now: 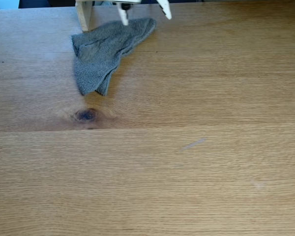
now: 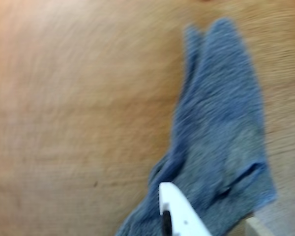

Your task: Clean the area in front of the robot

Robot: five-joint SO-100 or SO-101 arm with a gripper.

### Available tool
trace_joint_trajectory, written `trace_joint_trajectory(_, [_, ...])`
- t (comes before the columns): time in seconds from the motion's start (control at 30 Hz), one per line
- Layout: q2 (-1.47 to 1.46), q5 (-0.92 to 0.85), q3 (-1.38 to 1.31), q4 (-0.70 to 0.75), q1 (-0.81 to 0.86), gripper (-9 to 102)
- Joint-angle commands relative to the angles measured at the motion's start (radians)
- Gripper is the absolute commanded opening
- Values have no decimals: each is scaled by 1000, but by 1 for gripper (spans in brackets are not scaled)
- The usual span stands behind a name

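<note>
The counter [image 1: 196,177] is a broad tan oak-grain top that runs across the fixed view, with fine grain lines, a plank seam crossing it from side to side a little below the middle, and a dark bluish knot [image 1: 86,115] on the left just above that seam. A faint pale streak [image 1: 193,143] lies on the wood right of centre, below the seam. A grey terry cloth [image 1: 104,53] lies crumpled at the top left of the fixed view, well above the knot: its tapering end points up and to the right, its narrow folded end hangs down toward the knot without reaching it. A pale wooden post [image 1: 84,14] stands at the cloth's upper left corner, touching or just beside it. The end effector [image 1: 143,14] enters from the top edge of the fixed view as two white fingers; the left fingertip comes down onto or just over the cloth's upper edge, the right one sits apart to the right, clear of the cloth, so the fingers stand spread wide with nothing between them. In the blurred wrist view the cloth [image 2: 221,147] stretches from the upper right down to the bottom centre over bare wood [image 2: 69,118], and one white finger [image 2: 179,211] with a dark screw hole rises from the bottom edge in front of the cloth; whether it touches the fabric cannot be told.
</note>
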Motion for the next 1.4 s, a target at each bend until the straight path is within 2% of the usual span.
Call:
trace_joint_trajectory(0.0, [-184,0,-225,-37,167,49])
trace_joint_trajectory(0.13, [-371,-52,-278,-87,354,48])
trace_joint_trajectory(0.27, [-571,-175,-278,-212,522,46])
trace_joint_trajectory(0.37, [-703,-264,-276,-330,607,44])
trace_joint_trajectory(0.47, [-793,-331,-282,-371,647,47])
trace_joint_trajectory(0.6, [-861,-411,-279,-367,655,49])
trace_joint_trajectory(0.9, [-1057,-661,-291,-417,621,38])
trace_joint_trajectory(0.97, [-1095,-696,-291,-471,620,31])
trace_joint_trajectory(1.07, [-1137,-692,-293,-523,611,20])
trace_joint_trajectory(1.23, [-1157,-646,-293,-523,571,0])
trace_joint_trajectory(1.37, [-1108,-546,-293,-485,535,0])
